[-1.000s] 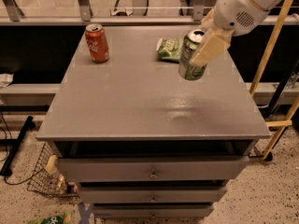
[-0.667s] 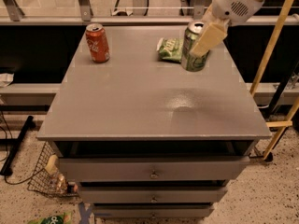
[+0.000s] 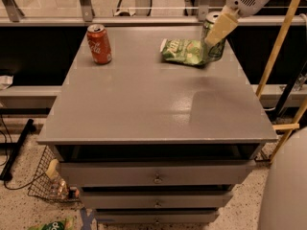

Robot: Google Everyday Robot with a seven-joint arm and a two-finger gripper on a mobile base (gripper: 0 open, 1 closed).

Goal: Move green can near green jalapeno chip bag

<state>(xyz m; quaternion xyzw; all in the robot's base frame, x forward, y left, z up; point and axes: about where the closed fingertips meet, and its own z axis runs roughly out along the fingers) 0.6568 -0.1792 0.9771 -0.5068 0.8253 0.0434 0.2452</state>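
Camera view shows the end effector (image 3: 217, 30) pinching the green can (image 3: 215, 49) at the desk's (image 3: 153, 109) far right, against the green jalapeno chip bag (image 3: 184, 51), where a release onto the bag's crinkled edge could topple it.

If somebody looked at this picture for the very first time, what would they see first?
Probably the white robot arm at the far right corner of the grey table. Its gripper is shut on the green can, right beside the green jalapeno chip bag. After that, the red cola can, standing upright alone at the far left.
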